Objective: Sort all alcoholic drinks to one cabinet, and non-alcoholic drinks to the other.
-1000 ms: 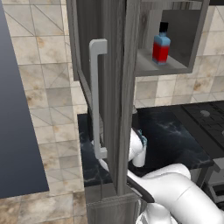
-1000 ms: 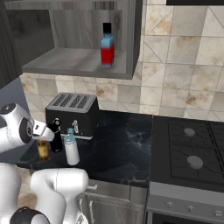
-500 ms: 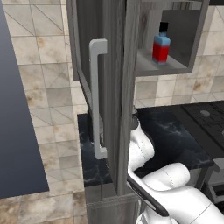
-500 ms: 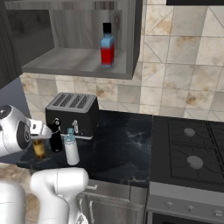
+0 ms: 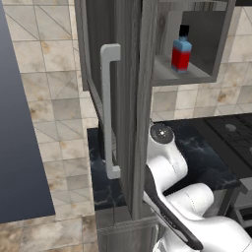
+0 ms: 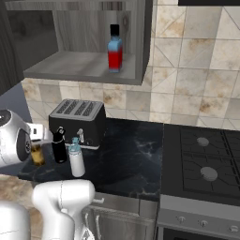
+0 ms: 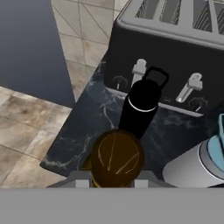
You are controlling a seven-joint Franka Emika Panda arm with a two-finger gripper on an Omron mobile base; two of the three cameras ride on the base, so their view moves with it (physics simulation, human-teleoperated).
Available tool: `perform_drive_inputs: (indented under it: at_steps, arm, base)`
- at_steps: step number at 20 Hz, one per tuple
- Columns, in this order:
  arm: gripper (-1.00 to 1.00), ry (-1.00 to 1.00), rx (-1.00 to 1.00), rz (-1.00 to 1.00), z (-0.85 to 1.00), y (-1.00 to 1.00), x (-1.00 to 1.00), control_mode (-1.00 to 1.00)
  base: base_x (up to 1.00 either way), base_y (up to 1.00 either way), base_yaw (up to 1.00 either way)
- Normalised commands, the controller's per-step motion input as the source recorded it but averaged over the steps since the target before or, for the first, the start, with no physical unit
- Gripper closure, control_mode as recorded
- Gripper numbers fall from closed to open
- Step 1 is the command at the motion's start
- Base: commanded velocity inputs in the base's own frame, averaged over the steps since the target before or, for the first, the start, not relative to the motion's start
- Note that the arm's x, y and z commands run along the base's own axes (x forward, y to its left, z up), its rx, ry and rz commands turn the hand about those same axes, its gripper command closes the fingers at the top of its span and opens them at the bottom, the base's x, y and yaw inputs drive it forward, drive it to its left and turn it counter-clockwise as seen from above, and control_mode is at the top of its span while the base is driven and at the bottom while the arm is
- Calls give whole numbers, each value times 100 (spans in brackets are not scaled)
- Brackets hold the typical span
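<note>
Seen from above in the hand view, the amber-brown beer bottle (image 7: 116, 161) sits between the fingers of my gripper (image 7: 113, 180), which is shut on it. In the right base view the amber bottle (image 6: 37, 154) shows just below my hand, at the counter's left end. Right beside it stand the all-black bottle (image 6: 58, 146) (image 7: 140, 107) and the white bottle with the teal lid (image 6: 76, 159) (image 7: 197, 164). The red bottle with blue shoulders (image 6: 115, 49) (image 5: 181, 51) stands on the shelf of the open dark grey wall cabinet (image 6: 82, 65). Its door (image 5: 125, 98) hangs open with a pale bar handle (image 5: 109, 110).
A black four-slot toaster (image 6: 77, 119) (image 7: 175, 52) stands right behind the bottles. The dark marble counter (image 6: 126, 164) runs right to a stove (image 6: 201, 159). The counter's left edge (image 7: 59, 140) drops off to the floor. The open door edge stands close to my arm (image 5: 165, 152).
My hand has drawn slightly left and up over the counter's left end, and the amber bottle has moved with it. The other bottles have stayed put.
</note>
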Motion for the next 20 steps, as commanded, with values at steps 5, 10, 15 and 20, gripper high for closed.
perform_drive_inputs:
  at_steps: [5,10,15,20]
  arm:
    - [100,0,0,7,50,-7,-12,-100]
    - [100,0,0,1,49,-9,-6,-100]
    - [100,0,0,0,51,-10,-13,-100]
    - [100,0,0,0,51,-11,-20,-100]
  base:
    - [0,0,0]
    - [0,0,0]
    - [0,0,0]
    - [0,0,0]
